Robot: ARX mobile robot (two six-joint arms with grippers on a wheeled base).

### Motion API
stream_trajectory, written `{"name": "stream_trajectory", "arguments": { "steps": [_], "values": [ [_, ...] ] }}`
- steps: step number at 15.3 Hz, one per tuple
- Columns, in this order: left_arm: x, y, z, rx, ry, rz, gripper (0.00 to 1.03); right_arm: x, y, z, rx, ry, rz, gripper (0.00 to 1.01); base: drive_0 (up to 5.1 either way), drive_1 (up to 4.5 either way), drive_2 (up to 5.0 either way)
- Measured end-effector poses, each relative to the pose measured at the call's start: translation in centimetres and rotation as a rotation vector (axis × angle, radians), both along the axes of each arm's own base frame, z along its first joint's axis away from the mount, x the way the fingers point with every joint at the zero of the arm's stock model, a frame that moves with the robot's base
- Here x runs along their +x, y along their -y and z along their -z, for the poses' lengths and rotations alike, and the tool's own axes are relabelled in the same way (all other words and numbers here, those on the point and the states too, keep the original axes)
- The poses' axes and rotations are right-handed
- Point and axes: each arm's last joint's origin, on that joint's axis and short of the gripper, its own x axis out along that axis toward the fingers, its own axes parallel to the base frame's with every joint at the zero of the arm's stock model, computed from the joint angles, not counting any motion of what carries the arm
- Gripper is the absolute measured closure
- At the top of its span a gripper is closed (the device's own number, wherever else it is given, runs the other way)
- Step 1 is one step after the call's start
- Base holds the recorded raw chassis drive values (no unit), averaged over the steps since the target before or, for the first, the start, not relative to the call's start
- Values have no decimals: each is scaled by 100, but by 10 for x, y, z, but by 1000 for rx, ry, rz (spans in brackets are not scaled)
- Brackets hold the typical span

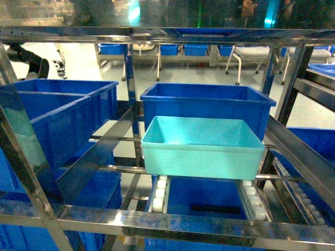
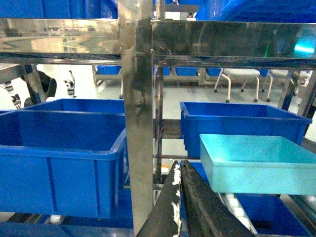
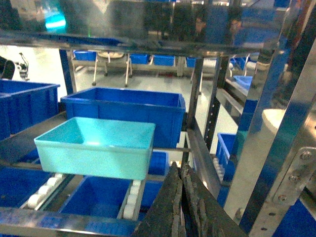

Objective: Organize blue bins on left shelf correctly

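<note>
Bin: one light turquoise tub [image 1: 201, 149] is being seen, open at the top and with nothing inside.
Place: it is being carried on the white rollers [image 1: 159, 192] of the steel rack [image 1: 209, 225], touching a dark blue crate [image 1: 207, 104] behind it.
Weight: it is being judged light, as it is thin plastic.
Feel: the walls are being judged stiff but smooth and slippery.
Hold: the rolled rim at the front is being judged the best spot.
Left gripper [image 2: 180, 170]: its fingers are being pressed together on nothing.
Right gripper [image 3: 180, 173]: it is being kept clenched and bare too.
</note>
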Motion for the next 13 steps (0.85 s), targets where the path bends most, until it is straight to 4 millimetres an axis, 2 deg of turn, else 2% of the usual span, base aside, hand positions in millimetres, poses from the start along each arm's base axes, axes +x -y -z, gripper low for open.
{"name": "stream_trajectory", "arguments": {
  "steps": [1, 2, 7, 9, 10, 13],
  "values": [
    [-7, 0, 6, 0, -43, 3, 101, 0, 0, 0, 0, 3, 0, 99, 0, 0, 0],
    [-9, 0, 0, 0, 15, 2, 101, 0, 0, -1, 0, 6, 1, 99, 0, 0, 0],
    [-9, 0, 2, 0, -5, 1, 100, 0, 0, 0, 0, 5, 1, 99, 0, 0, 0],
    [-9, 0, 2, 0, -5, 1, 74, 0, 0, 0, 0, 5, 1, 77, 0, 0, 0],
    [-9, 0, 2, 0, -5, 1, 58, 0, 0, 0, 0, 5, 1, 61, 0, 0, 0],
    [-9, 0, 2, 0, -5, 1, 31, 0, 0, 0, 0, 5, 1, 33, 0, 0, 0]
  ]
}}
